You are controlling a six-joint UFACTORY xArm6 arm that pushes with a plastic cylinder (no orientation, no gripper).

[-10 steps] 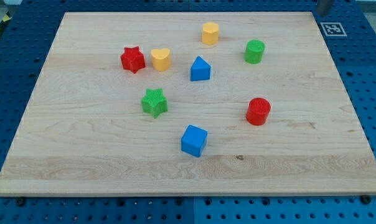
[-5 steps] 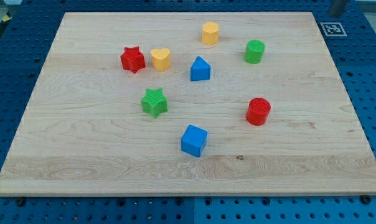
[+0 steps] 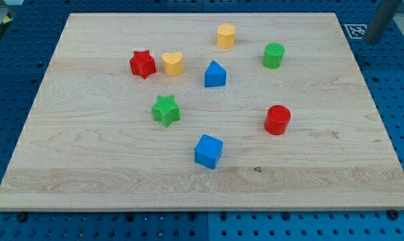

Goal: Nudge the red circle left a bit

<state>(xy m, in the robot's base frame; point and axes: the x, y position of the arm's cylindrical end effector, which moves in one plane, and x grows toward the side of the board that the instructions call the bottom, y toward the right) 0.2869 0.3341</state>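
The red circle (image 3: 277,120) stands on the wooden board (image 3: 108,167) at the view's right of centre. My tip (image 3: 372,42) is the lower end of a dark rod at the view's top right corner, off the board's edge, far up and right of the red circle. Nothing touches the red circle.
A green circle (image 3: 273,55), a yellow cylinder-like block (image 3: 225,35), a blue triangular block (image 3: 215,73), a yellow heart (image 3: 172,63) and a red star (image 3: 142,63) lie toward the top. A green star (image 3: 166,110) and a blue cube (image 3: 209,151) lie near the middle. A marker tag (image 3: 354,31) sits at the top right.
The rod has come further into view at the top right, moving down and right. No block has moved.
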